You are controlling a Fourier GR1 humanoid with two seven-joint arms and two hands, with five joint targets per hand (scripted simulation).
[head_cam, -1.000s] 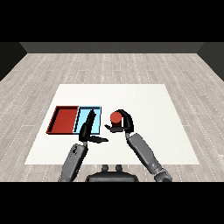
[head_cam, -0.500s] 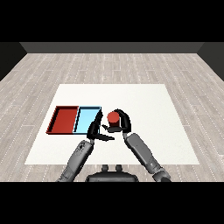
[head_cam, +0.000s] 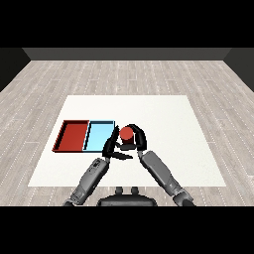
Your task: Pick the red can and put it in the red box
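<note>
At far left your red box [head_cam: 73,136] lies touching the light blue tray [head_cam: 99,136] on the white table [head_cam: 163,114]. Beside the trays your left hand [head_cam: 110,148] hangs with fingers straight, holding nothing. Your right hand [head_cam: 137,140] curls around the red can [head_cam: 126,133]; it looks rigid, light and smooth-walled, best held around its side.

No text, label, brand, number or sign can be read anywhere in the head view. The red can [head_cam: 126,133] near the frame's centre is seen plain, and the red tray [head_cam: 73,136] and the light blue tray [head_cam: 98,136] at centre left are unmarked. Nothing is written on the white table [head_cam: 163,119].
</note>
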